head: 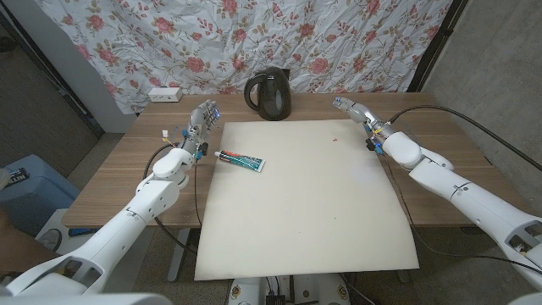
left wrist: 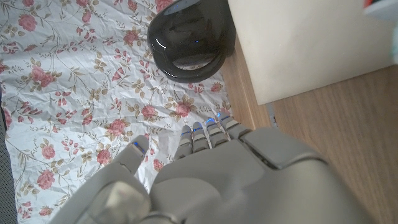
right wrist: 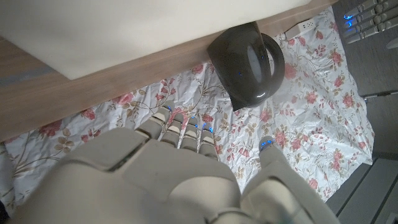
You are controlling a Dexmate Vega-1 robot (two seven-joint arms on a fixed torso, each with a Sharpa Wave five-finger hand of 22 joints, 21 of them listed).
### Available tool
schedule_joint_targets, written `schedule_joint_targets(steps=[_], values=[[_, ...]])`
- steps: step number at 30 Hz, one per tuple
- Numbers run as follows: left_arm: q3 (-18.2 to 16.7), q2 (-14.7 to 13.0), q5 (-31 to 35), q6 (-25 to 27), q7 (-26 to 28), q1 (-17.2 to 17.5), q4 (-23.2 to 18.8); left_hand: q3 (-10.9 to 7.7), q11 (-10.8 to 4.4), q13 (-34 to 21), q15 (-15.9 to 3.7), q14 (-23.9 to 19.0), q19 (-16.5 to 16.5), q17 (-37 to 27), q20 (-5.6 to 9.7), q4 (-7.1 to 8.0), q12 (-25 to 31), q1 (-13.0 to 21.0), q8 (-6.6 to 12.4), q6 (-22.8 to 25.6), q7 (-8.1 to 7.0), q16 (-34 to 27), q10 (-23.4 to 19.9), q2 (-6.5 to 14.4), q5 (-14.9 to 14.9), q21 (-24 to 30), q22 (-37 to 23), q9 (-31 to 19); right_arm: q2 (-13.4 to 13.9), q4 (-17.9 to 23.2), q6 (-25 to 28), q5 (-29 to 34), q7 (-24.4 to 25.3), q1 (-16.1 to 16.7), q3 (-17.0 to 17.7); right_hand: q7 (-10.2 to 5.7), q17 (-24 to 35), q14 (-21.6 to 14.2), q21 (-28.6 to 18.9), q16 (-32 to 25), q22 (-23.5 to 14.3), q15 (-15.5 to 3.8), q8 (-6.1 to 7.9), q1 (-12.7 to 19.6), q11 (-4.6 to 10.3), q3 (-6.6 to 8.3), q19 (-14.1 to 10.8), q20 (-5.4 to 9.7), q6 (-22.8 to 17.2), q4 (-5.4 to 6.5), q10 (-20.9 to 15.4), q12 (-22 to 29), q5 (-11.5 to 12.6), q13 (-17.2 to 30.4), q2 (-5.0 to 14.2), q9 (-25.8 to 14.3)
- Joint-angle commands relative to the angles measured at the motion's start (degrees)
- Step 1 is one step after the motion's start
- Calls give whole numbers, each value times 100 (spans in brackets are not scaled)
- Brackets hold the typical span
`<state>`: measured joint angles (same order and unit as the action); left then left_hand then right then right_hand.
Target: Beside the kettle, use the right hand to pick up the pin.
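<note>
Head view shows my right hand (head: pixel 352 109) raised by the mat's far right corner, fingers straight and holding nothing, so the pick is not yet begun; my left hand (head: pixel 203 124) stands likewise empty. What I take for the pin (head: pixel 336 135) is a tiny speck on the cream mat (head: pixel 305 220), right of the kettle (head: pixel 269 94) and near my fingers. Wooden table (head: pixel 110 169), flowered cloth (head: pixel 254 34) behind.
</note>
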<state>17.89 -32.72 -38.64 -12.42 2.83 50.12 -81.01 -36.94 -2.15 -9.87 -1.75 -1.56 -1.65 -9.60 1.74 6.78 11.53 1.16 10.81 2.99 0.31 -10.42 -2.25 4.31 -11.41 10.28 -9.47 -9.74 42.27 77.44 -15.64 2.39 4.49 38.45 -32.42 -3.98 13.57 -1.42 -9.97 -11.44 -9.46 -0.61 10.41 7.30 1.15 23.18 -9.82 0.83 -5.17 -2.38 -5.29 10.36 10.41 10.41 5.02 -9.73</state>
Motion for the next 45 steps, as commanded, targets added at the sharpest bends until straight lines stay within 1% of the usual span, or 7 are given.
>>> schedule_joint_targets(steps=[1, 5, 12, 21, 26, 39, 45], values=[[-35, -42, 16, 80, 99, -7, -13, -61, 2, -3, -49, -51, 37, 3, 120, 2, 19, 69, 16, 68, -3, -24, -57, 466, 21, 20, -24, -21, 276, -10, 22, 923, -100, -322, -279, -60, -2, 51, -43, 12, -19, 46, 9, -16, -37, -2, -21, -91, -13, -48, 67, -3, -14, 11, -78, -32], [-51, -56, -2, 79, 72, -18, 3, -85, 0, -3, -59, -81, 40, 6, 119, -14, 15, 81, 15, 88, -5, -23, -77, 482, 23, 23, -23, -21, 366, 38, 60, 1189, -210, -433, -363, -52, -6, 122, -50, 18, -21, 124, -32, -46, -43, -56, -2, -119, 126, -89, 189, -22, -22, 16, -169, -37], [-71, -61, 25, 108, 164, -32, 21, -110, -12, -3, -62, -105, 43, 9, 123, -33, 14, 91, 12, 110, -6, -16, -112, 490, 26, 27, -23, -20, 569, 219, 123, 1515, -524, -570, -448, -195, -36, 183, -62, 23, -20, 141, -25, 74, -23, -43, -2, -138, 237, -237, 339, -30, -5, 23, -244, -47], [-62, -43, 111, 142, 349, -18, -15, -140, -21, -2, -68, -165, 40, 10, 121, -53, 12, 101, 7, 137, -14, -20, -154, 498, 31, 34, -22, -19, 744, 403, 281, 1790, -1002, -747, -510, -263, -86, 237, -74, 9, -17, 197, 97, 555, -11, 105, -14, -192, 167, -630, 455, 4, 1, 33, -300, -70], [-74, -61, 130, 158, 417, 42, -90, -155, -30, -3, -51, -208, 34, 10, 115, -59, 8, 102, 1, 139, -35, -26, -167, 502, 33, 39, -22, -19, 795, 466, 345, 1868, -1176, -814, -511, -338, -110, 254, -77, 1, -16, 238, 176, 826, -46, 178, -26, -258, 32, -779, 453, 25, -4, 36, -354, -79], [-73, -37, 240, 23, 499, 99, -104, -192, -47, -4, -23, -265, 2, 8, 104, -69, -5, 101, -9, 156, -41, -22, -192, 508, 39, 54, -22, -19, 903, 956, 901, 2116, -1950, -1008, -596, -398, -136, 298, -83, -2, -9, 334, 226, 1261, -97, 327, -74, -293, -44, -859, 532, 20, 25, 43, -401, -95], [-99, -19, 248, -35, 556, 170, -130, -205, -58, -5, -18, -287, -15, 7, 97, -72, -9, 100, -10, 166, -43, -20, -203, 507, 42, 60, -22, -20, 927, 1308, 1379, 2465, -2267, -1055, -696, -449, -154, 256, -101, -29, 0, 385, 284, 1668, -113, 485, -186, -312, -143, -877, 515, 45, 88, 48, -444, -113]])
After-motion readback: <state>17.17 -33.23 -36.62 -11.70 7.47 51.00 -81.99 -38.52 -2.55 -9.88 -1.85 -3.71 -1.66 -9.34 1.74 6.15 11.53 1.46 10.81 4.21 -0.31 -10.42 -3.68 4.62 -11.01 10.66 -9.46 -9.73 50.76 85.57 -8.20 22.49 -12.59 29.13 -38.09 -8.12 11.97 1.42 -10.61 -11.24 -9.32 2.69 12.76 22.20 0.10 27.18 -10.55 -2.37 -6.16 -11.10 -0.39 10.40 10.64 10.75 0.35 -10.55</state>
